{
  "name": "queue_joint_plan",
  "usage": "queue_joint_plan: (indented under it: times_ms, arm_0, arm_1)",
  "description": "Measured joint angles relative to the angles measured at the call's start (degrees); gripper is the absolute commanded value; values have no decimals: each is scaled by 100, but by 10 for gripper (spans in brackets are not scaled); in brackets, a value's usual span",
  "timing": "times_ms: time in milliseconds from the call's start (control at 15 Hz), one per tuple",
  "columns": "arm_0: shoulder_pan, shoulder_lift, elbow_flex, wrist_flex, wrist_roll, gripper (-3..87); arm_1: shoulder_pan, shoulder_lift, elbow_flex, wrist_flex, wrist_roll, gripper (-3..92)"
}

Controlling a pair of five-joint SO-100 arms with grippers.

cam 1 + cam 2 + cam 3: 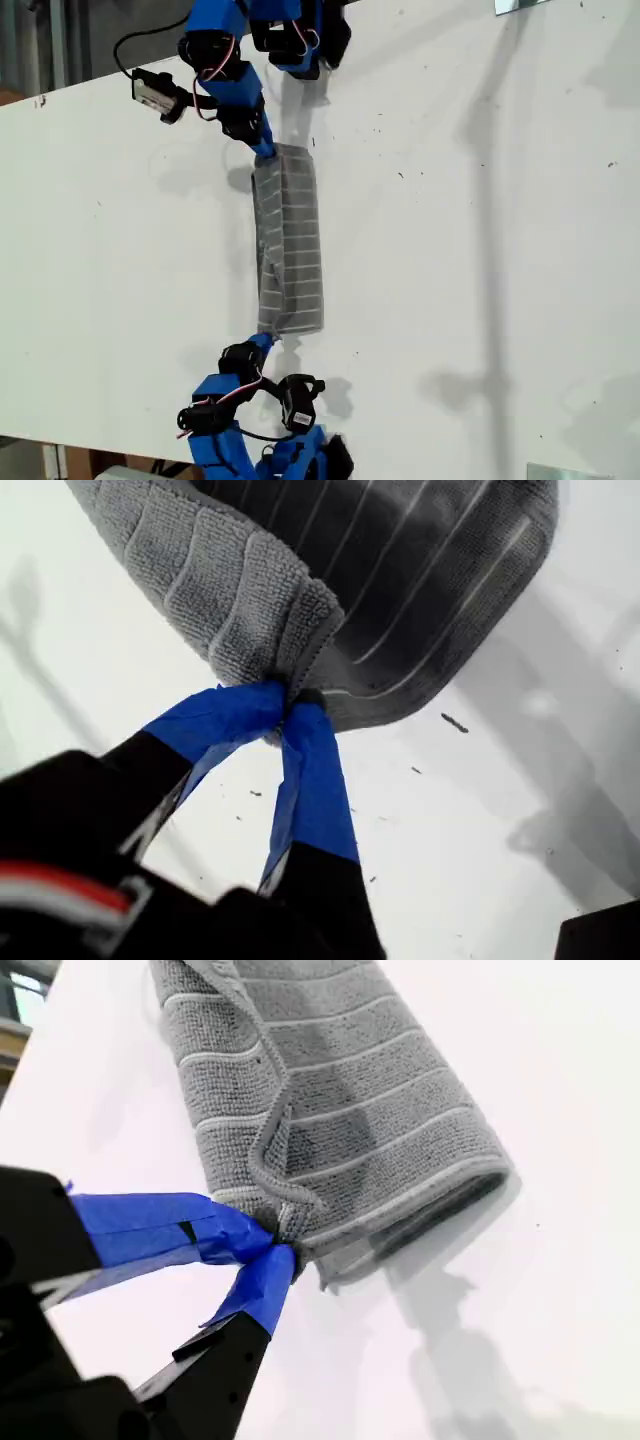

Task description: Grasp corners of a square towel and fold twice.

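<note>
The grey striped towel (pixel 290 240) lies folded into a narrow strip down the middle of the white table (pixel 480 250). One blue arm reaches in from the exterior view's top and its gripper (pixel 265 150) pinches the strip's upper end. Another arm comes from the bottom and its gripper (pixel 265 340) pinches the lower end. I cannot tell which arm is first. My first gripper (pixel 290 695) is shut on bunched corners of the towel (pixel 400 570), which it lifts slightly. My second gripper (pixel 283 1240) is shut on stacked corners of the towel (pixel 340 1110).
Arm bases and cables crowd the exterior view's top (pixel 290 30) and bottom (pixel 270 440) edges. A small white camera module (pixel 155 92) sticks out beside the top arm. Metal brackets (pixel 560 470) sit at the table's corners on the exterior view's right.
</note>
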Motion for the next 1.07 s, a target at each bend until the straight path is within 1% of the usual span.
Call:
queue_joint_plan:
  times_ms: [200,400,600,800,933,1067]
  arm_0:
    - [-527,-703,-44,-202,272,-1]
    - [-826,-1327,-431,-211,510,-1]
    - [-1169,-1828,-967,-88,791,-1]
    - [-1494,-2812,-1582,-70,1011,-1]
    - [-1521,-3146,-1828,-9,1055,-1]
    - [-1380,-3120,-2030,220,1037,-1]
  arm_1:
    - [571,-378,149,-413,-510,-1]
    - [1046,-1433,132,-967,-993,-1]
    - [1547,-2338,-185,-1143,-1450,-1]
    - [1925,-3586,-800,-1239,-1819,-1]
    - [1978,-3964,-1072,-1239,-1898,-1]
    - [1978,-3973,-1248,-1099,-1898,-1]
